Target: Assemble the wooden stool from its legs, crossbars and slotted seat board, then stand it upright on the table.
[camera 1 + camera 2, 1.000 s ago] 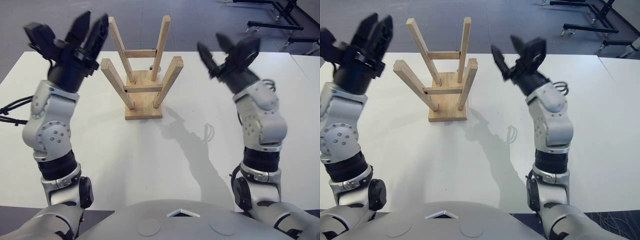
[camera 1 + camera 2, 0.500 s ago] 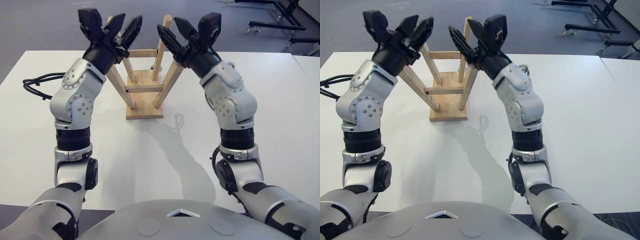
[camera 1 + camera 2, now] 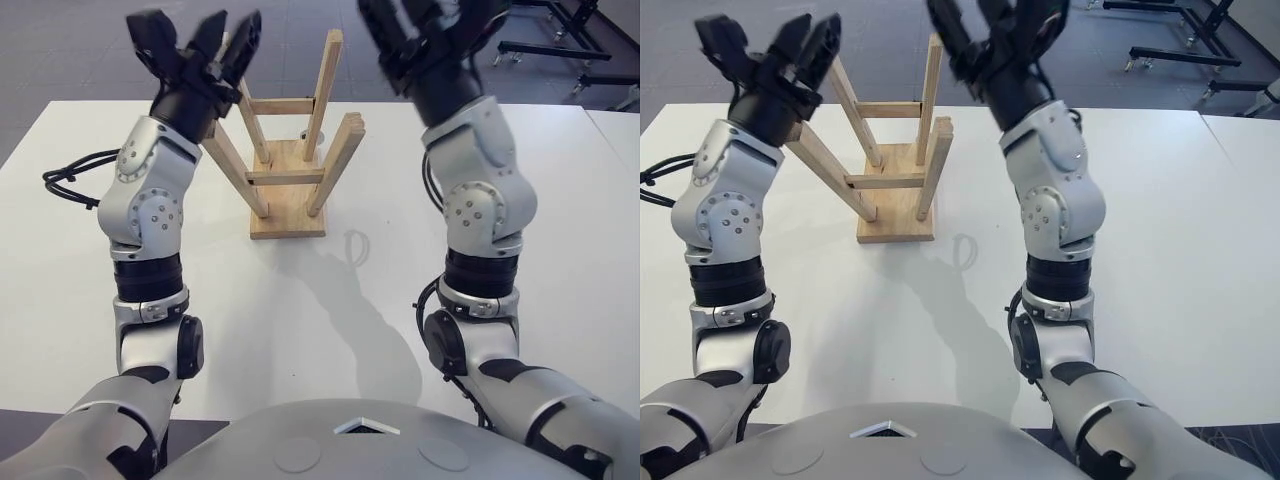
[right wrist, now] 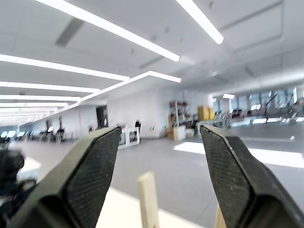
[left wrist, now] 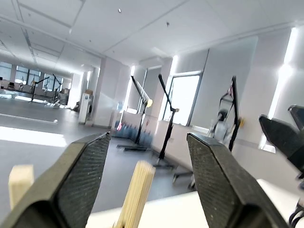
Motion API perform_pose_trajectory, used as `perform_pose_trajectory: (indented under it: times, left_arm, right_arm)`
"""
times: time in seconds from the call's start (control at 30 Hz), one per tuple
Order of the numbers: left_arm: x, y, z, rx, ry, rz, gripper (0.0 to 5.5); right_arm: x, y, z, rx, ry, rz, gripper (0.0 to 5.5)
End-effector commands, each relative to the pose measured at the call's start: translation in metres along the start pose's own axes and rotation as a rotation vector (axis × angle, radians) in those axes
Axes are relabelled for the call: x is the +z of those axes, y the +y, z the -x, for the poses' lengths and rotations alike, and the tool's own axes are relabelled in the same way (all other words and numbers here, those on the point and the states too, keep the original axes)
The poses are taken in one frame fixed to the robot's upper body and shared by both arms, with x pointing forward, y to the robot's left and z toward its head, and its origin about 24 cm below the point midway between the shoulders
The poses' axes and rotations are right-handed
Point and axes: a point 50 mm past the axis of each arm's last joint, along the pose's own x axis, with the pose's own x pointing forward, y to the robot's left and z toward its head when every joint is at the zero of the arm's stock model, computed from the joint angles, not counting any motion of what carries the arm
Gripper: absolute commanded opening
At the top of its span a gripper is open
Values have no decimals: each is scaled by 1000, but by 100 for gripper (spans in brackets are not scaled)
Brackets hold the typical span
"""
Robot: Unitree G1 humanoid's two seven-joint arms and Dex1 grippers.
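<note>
Stool [image 3: 287, 170], wooden, assembled: stands inverted at 12 o'clock on the table [image 3: 560, 250], seat board [image 3: 287, 222] flat down, four legs up, crossbars [image 3: 283, 106] seated.
Left gripper [image 3: 200, 35]: fingers [image 5: 85, 175] spread, aloft at 10 o'clock of the stool, near a leg top, gripping nothing.
Right gripper [image 3: 420, 25]: fingers [image 4: 90, 175] spread, aloft at 2 o'clock, apart from the legs.
Outstanding: turning upright.
Risks, judged: an uneven two-sided grasp could pull the legs out of their slots; a knock against a leg top could tip or slide the stool.

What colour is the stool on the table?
The stool is pale natural wood, seen best in the left eye view.
</note>
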Motion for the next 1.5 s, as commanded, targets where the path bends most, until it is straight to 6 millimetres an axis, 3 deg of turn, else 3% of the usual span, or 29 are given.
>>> perform_pose_trajectory:
  times: [0.03,0.1,0.2,0.33,0.47,0.53,0.63,0.7,0.8,1.03,1.17,1.27,1.37,1.5]
  left_arm:
    - [45,-12,11,-55,-218,-3,294]
    - [42,2,35,92,-171,-71,294]
    - [9,41,90,421,7,-122,294]
    - [-8,75,130,679,120,-179,294]
    - [-19,71,127,666,158,-182,294]
    - [-37,53,112,582,206,-163,294]
    - [-72,9,84,388,283,-82,294]
    - [-83,-16,73,284,301,-63,294]
    - [-92,-24,72,242,335,-93,294]
    - [-92,-20,71,264,334,-125,294]
    - [-77,-6,75,252,333,-208,294]
    - [-63,9,90,262,359,-268,294]
    - [-48,33,104,336,374,-337,294]
    - [-19,69,110,528,337,-489,294]
  right_arm:
    - [21,-10,9,-102,-101,34,306]
    - [10,-18,34,-199,-51,61,306]
    - [-17,-26,78,-368,54,70,306]
    - [-37,-24,91,-418,119,73,306]
    - [-46,-23,86,-420,140,61,306]
    - [-59,-19,80,-418,191,62,306]
    - [-79,6,68,-340,289,15,306]
    - [-87,28,57,-243,324,-38,306]
    - [-92,46,44,-134,352,-54,306]
    - [-97,33,52,-138,429,-14,306]
    - [-85,7,84,-174,465,69,306]
    - [-71,3,99,-145,463,91,306]
    - [-61,-13,101,-144,451,142,306]
    - [-67,-56,84,-248,426,220,306]
